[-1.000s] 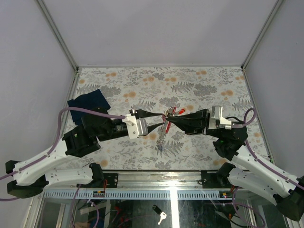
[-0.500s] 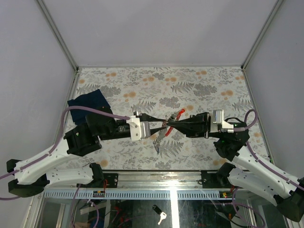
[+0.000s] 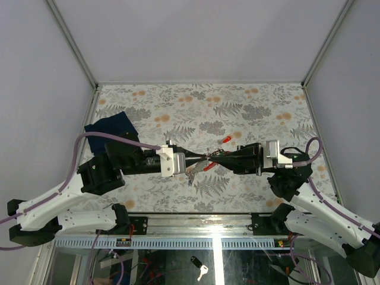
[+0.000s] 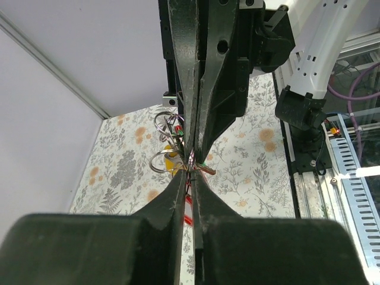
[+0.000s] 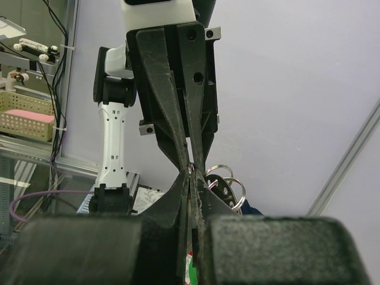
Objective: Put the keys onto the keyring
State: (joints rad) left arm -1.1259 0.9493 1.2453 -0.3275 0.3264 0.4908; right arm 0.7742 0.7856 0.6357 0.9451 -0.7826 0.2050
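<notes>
The left tool (image 3: 203, 157) and the right tool (image 3: 210, 156) meet tip to tip above the middle of the surface (image 3: 255, 107), reaching in from opposite sides in one straight line. Both wrist views show each tool's fingers pressed almost flat together, with only a sliver of gap, and pinched on thin metal at the point where they touch. The keyring (image 3: 207, 167) is caught at that junction. Its red strap shows just below the tips, on the side nearer the arm bases. Wire loops stand out beside the right tool's fingers in the left wrist view. Which strand each tool grips cannot be told. The keys (image 3: 192, 173) hang in a grey bunch just beneath the left tool's fingers, a little nearer the bases, with flecks of yellow, green and red among them. A small red piece (image 3: 226, 140) lies apart on the surface, beyond the right tool, too small to identify. The surface wears a grey leaf print dotted with orange blooms. A dark blue cloth (image 3: 111, 127) sits crumpled near its left edge. Plain pale walls (image 3: 196, 35) close in on three sides, and a metal rail (image 3: 178, 242) runs along the near edge.
</notes>
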